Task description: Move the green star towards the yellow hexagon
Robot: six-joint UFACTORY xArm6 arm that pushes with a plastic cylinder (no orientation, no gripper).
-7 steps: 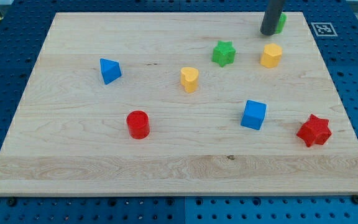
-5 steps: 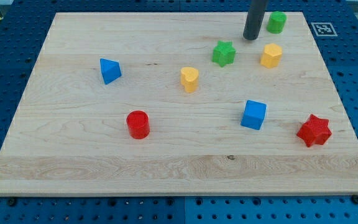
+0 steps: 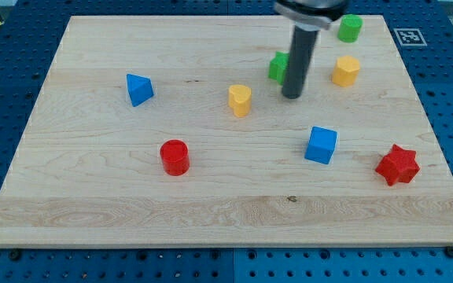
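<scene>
The green star (image 3: 277, 67) lies near the view's top, right of centre, partly hidden behind my rod. The yellow hexagon (image 3: 345, 71) lies to its right, a short gap away. My tip (image 3: 291, 96) rests on the board just below and slightly right of the green star, between it and the blue cube.
A green cylinder (image 3: 350, 28) sits near the top right corner. A yellow heart (image 3: 240, 100), a blue triangular block (image 3: 138, 89), a red cylinder (image 3: 174, 157), a blue cube (image 3: 321, 145) and a red star (image 3: 397, 165) lie on the wooden board (image 3: 93, 196).
My tip has moved from the top right by the green cylinder down and to the left, and now stands just below the green star. The yellow hexagon has shifted slightly to the right; the other blocks have not moved.
</scene>
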